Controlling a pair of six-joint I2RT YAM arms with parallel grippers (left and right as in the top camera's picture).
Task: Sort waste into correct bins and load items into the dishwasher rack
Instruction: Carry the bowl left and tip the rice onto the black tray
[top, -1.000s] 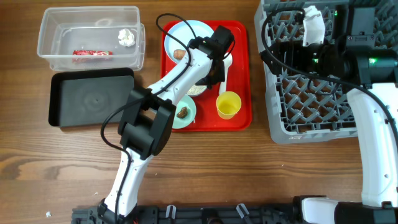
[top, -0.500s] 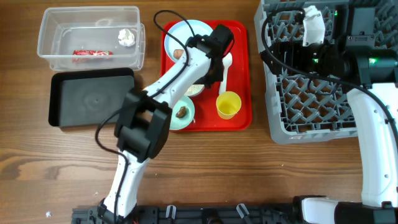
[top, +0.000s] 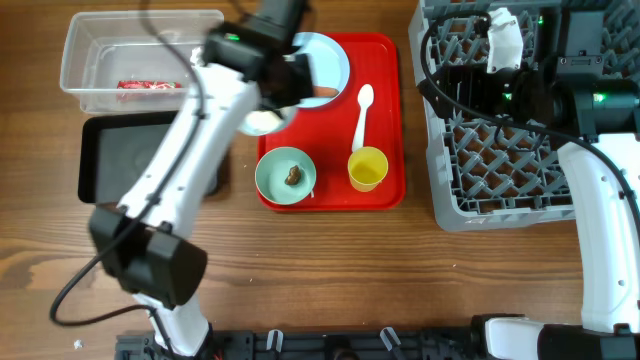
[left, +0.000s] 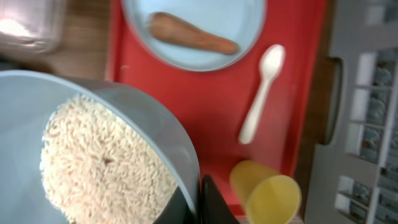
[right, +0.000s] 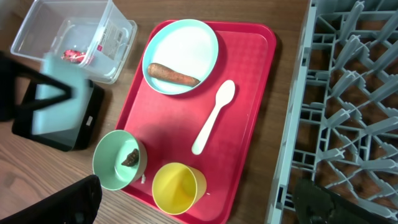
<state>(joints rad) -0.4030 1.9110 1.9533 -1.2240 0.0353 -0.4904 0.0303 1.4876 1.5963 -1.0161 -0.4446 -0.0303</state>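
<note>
My left gripper is shut on the rim of the small white bowl, which holds white rice-like crumbs. It holds the bowl raised over the left edge of the red tray. The light blue plate carries the orange carrot piece. The white spoon, the yellow cup and the small light blue bowl with a brown lump stand on the tray. My right gripper is open and empty, high above the rack's left edge.
The clear tub at the back left holds the red-and-white wrapper. The black tray lies in front of it. The grey rack stands on the right. The red tray lies in the middle.
My left arm has swung left and lifted the white bowl of rice off the tray's middle to its left edge. The right arm has not moved.
</note>
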